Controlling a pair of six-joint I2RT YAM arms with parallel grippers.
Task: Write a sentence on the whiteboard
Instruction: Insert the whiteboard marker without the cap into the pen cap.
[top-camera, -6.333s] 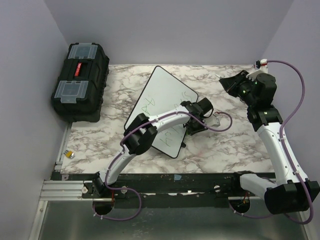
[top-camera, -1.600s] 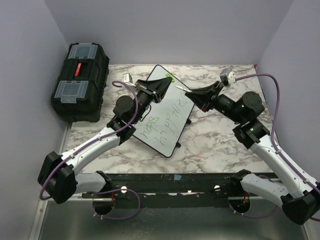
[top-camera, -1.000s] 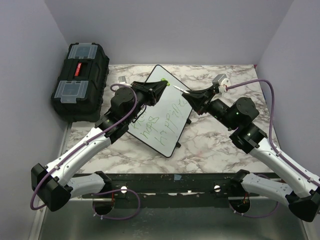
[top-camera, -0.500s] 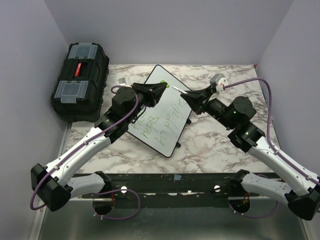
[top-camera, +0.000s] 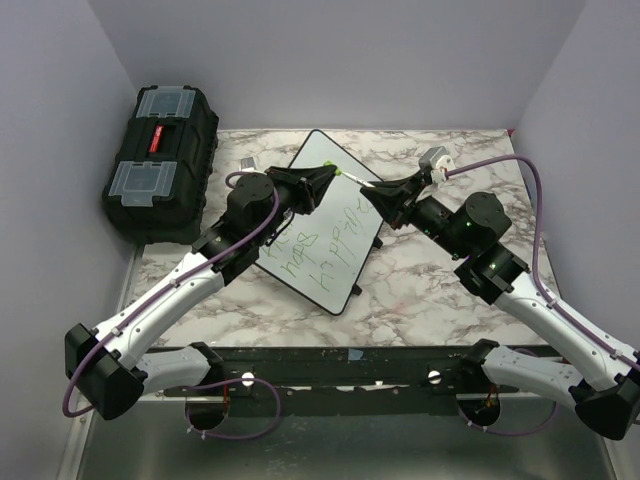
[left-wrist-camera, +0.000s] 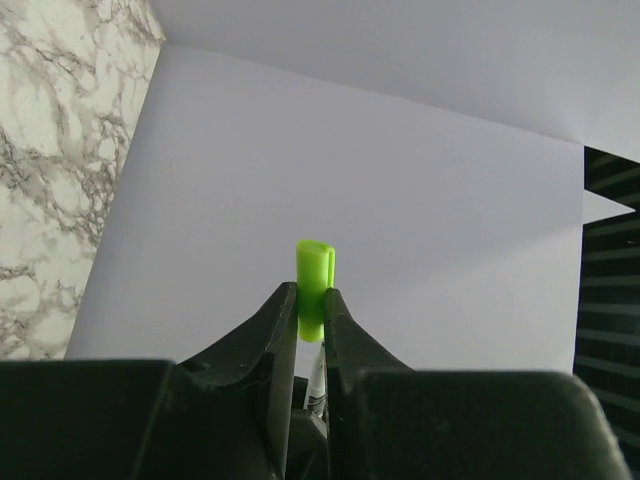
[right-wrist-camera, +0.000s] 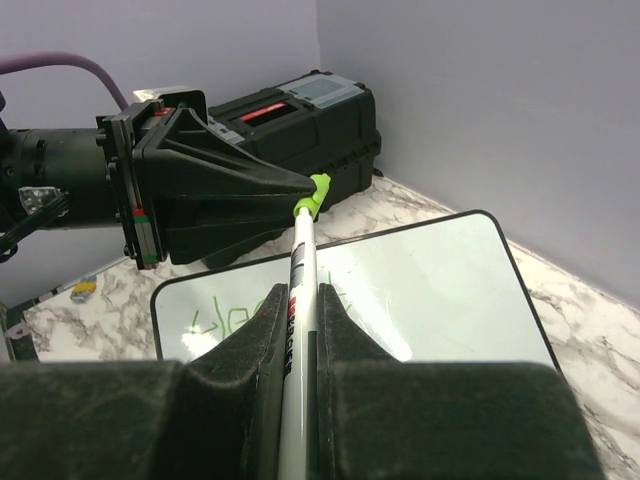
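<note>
The whiteboard (top-camera: 345, 205) lies tilted on the marble table, with the green sentence (top-camera: 322, 248) in lines across it. Part of the writing also shows in the right wrist view (right-wrist-camera: 215, 322). My right gripper (top-camera: 377, 195) is shut on a white marker's barrel (right-wrist-camera: 299, 285) and holds it above the board's far end. My left gripper (top-camera: 322, 180) faces it, shut on the marker's green cap (left-wrist-camera: 314, 277), which sits on the marker's tip (right-wrist-camera: 318, 190). The board (right-wrist-camera: 440, 285) lies below both grippers.
A black toolbox (top-camera: 160, 160) with clear lid compartments stands at the back left, also seen in the right wrist view (right-wrist-camera: 305, 115). A small yellow object (right-wrist-camera: 82, 290) lies near the table's left edge. Purple walls close in the left, back and right.
My left arm has left the middle of the board and my right arm its raised far-right pose. Both now meet above the board's far end, the cap against the marker's tip. Almost no motion lately.
</note>
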